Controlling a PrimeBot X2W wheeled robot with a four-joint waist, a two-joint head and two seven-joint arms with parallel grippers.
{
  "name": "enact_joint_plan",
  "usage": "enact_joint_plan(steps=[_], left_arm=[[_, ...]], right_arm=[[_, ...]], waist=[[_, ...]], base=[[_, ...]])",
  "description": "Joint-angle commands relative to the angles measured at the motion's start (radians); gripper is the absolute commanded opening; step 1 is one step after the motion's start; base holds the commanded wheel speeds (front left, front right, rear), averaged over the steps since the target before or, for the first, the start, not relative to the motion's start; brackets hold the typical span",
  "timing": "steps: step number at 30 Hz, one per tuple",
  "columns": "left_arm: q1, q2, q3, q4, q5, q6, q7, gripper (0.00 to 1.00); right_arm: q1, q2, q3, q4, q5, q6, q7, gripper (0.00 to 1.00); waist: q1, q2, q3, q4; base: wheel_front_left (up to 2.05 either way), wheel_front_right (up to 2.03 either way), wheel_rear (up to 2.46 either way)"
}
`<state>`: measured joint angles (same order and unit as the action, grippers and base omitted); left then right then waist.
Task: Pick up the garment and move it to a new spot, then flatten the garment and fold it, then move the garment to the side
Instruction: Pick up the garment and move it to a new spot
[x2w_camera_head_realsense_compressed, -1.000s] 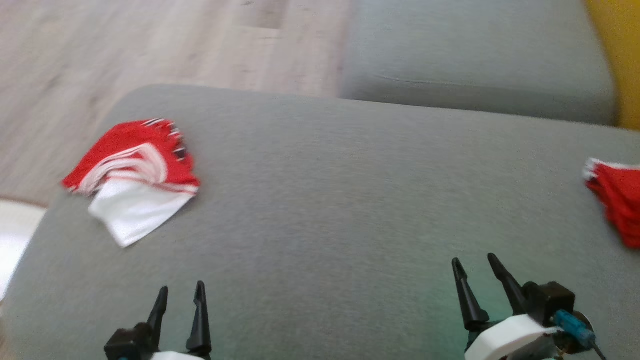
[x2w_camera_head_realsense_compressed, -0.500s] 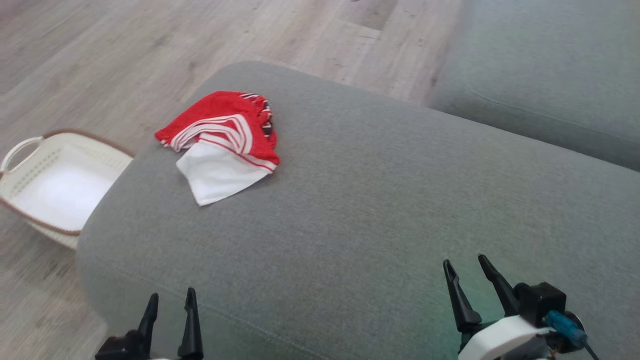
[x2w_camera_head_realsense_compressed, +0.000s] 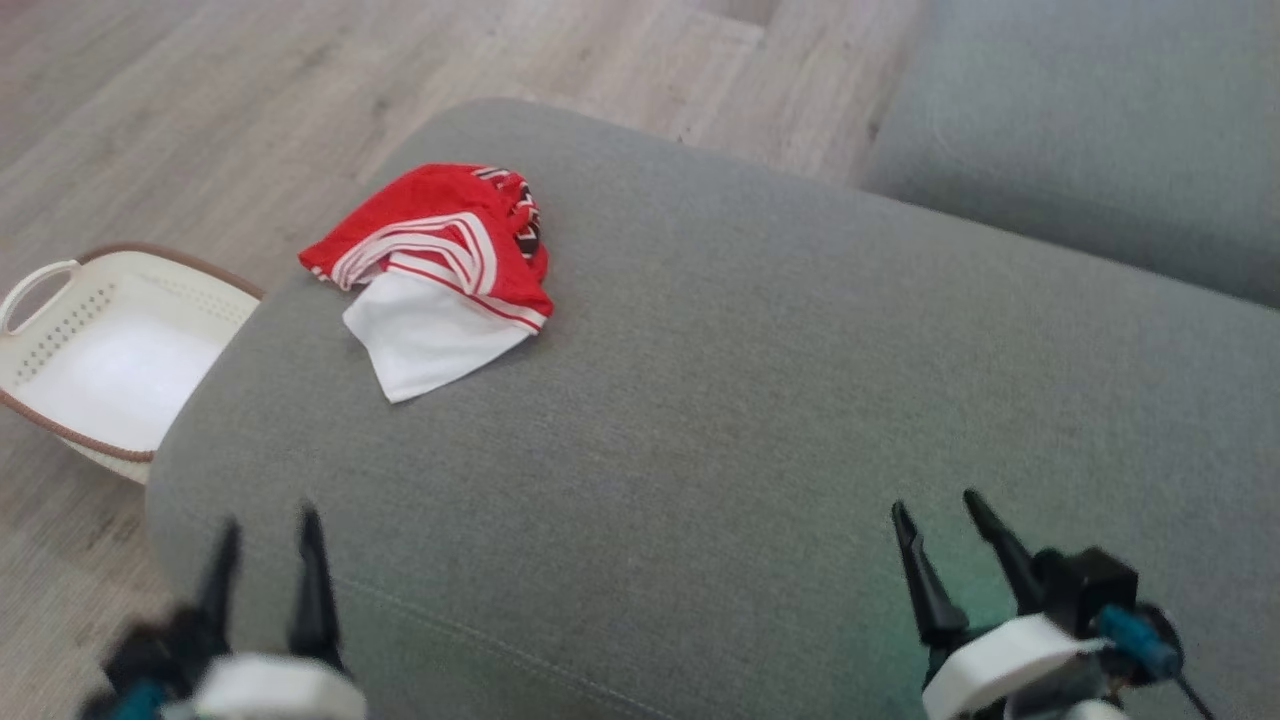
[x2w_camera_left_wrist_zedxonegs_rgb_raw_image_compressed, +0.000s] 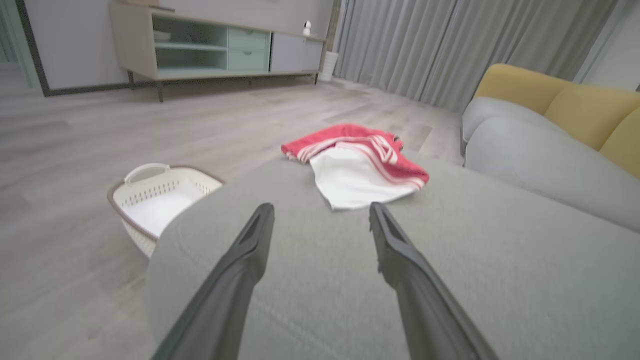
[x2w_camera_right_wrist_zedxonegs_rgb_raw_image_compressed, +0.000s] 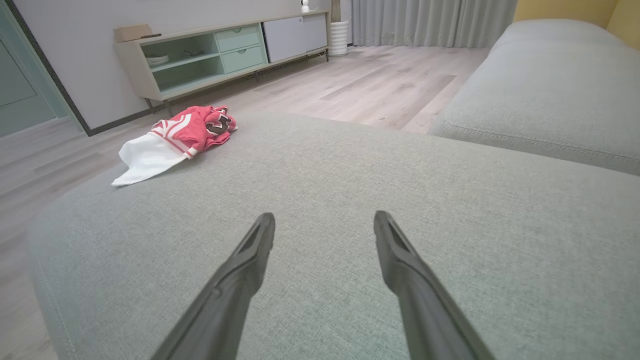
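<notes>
A crumpled red and white garment (x2w_camera_head_realsense_compressed: 435, 275) lies near the far left corner of the grey sofa cushion (x2w_camera_head_realsense_compressed: 760, 400). The left wrist view has the garment (x2w_camera_left_wrist_zedxonegs_rgb_raw_image_compressed: 357, 162) just beyond its fingertips, and the right wrist view has the garment (x2w_camera_right_wrist_zedxonegs_rgb_raw_image_compressed: 172, 140) far off to the left. My left gripper (x2w_camera_head_realsense_compressed: 265, 520) is open at the cushion's near left edge, blurred, with nothing between its fingers. Over the near right of the cushion my right gripper (x2w_camera_head_realsense_compressed: 935, 505) is open and holds nothing.
A white basket (x2w_camera_head_realsense_compressed: 100, 360) with a brown rim stands on the wooden floor left of the cushion, also in the left wrist view as the basket (x2w_camera_left_wrist_zedxonegs_rgb_raw_image_compressed: 155, 200). A second grey cushion (x2w_camera_head_realsense_compressed: 1080, 140) lies at the back right. A low cabinet (x2w_camera_right_wrist_zedxonegs_rgb_raw_image_compressed: 220, 55) stands by the wall.
The head camera swung left, bringing the basket into view and losing a second red garment at the right edge. My left gripper has risen and moved forward; the right one moved nearly as far.
</notes>
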<state>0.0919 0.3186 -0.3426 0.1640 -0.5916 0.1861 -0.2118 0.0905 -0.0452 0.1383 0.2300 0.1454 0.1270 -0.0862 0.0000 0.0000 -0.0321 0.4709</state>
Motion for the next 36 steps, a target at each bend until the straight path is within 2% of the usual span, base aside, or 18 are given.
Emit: enact_joint_plan(steps=[1,5,8,11,13,15,24,31,36], left_arm=[[-0.114,0.038,0.069,-0.071,-0.008,0.012,0.006,1.0],[-0.225,0.107,0.12,-0.141,0.0,0.014,0.04,1.0],[-0.333,0.168,0.16,-0.157,-0.003,-0.001,0.076,1.0],[-0.448,0.224,0.184,-0.139,-0.005,-0.019,0.128,1.0],[-0.559,0.259,0.199,-0.077,-0.025,-0.04,0.186,1.0],[-0.593,0.267,0.201,-0.048,-0.03,-0.044,0.204,1.0],[-0.787,0.262,0.178,0.267,-0.111,-0.095,0.385,1.0],[-0.873,0.226,0.142,0.434,-0.155,-0.143,0.489,1.0],[-0.91,0.201,0.115,0.534,-0.167,-0.16,0.55,1.0]], right_arm=[[-0.073,-0.005,0.007,-0.053,-0.02,0.004,0.007,1.0],[-0.102,-0.005,-0.003,-0.093,-0.053,0.004,0.031,1.0],[-0.126,-0.005,-0.004,-0.125,-0.079,0.004,0.054,1.0],[-0.153,-0.005,-0.006,-0.162,-0.11,0.004,0.079,1.0],[-0.18,-0.005,-0.007,-0.199,-0.142,0.004,0.104,1.0],[-0.188,-0.005,-0.008,-0.211,-0.151,0.004,0.112,1.0],[-0.233,-0.005,-0.015,-0.302,-0.209,0.004,0.17,1.0],[-0.243,-0.005,-0.021,-0.361,-0.243,0.004,0.197,1.0],[-0.249,-0.005,-0.019,-0.387,-0.255,0.004,0.21,1.0]], waist=[[0.0,0.0,0.027,-0.021],[0.0,0.0,0.075,-0.054],[0.0,0.0,0.119,-0.086],[0.0,0.0,0.17,-0.125],[0.0,0.0,0.223,-0.167],[0.0,0.0,0.239,-0.18],[0.0,0.0,0.383,-0.276],[0.0,0.0,0.471,-0.294],[0.0,0.0,0.513,-0.294]], base=[[0.0,0.0,0.0],[0.0,0.0,0.0],[0.0,0.0,0.0],[0.0,0.0,0.0],[0.0,0.0,0.0],[0.0,0.0,0.0],[0.0,0.0,0.0],[0.0,0.0,0.0],[0.0,0.0,0.0]])
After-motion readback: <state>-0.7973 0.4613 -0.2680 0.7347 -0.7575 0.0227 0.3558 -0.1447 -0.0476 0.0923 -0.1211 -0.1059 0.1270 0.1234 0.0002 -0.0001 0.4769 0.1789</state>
